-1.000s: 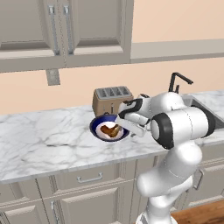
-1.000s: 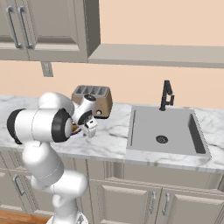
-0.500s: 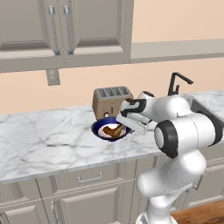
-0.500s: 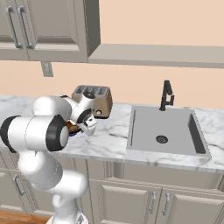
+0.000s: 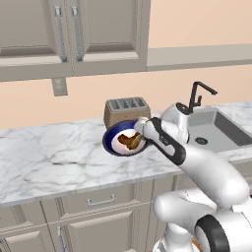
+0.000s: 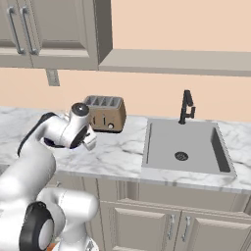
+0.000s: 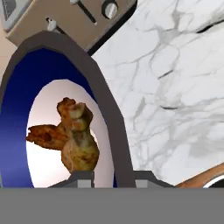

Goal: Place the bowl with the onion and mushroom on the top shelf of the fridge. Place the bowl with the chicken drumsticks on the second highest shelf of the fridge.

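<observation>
while tilted above the counter (image 5: 59, 162), bowl (image 5: 123, 139) with chicken drumsticks (image 7: 74, 140), rim pinched in claw (image 7: 113, 177)

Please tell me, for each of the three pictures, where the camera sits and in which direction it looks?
Left base view: behind the arm's left, looking forward and down at the counter; the arm reaches to the tilted bowl by the toaster.
Right base view: behind the arm's right, facing the sink; the arm rises at lower left.
Hand view: on the hand, looking along the jaws at the bowl's rim and chicken drumsticks.
The base views share the toaster, sink and faucet.
</observation>
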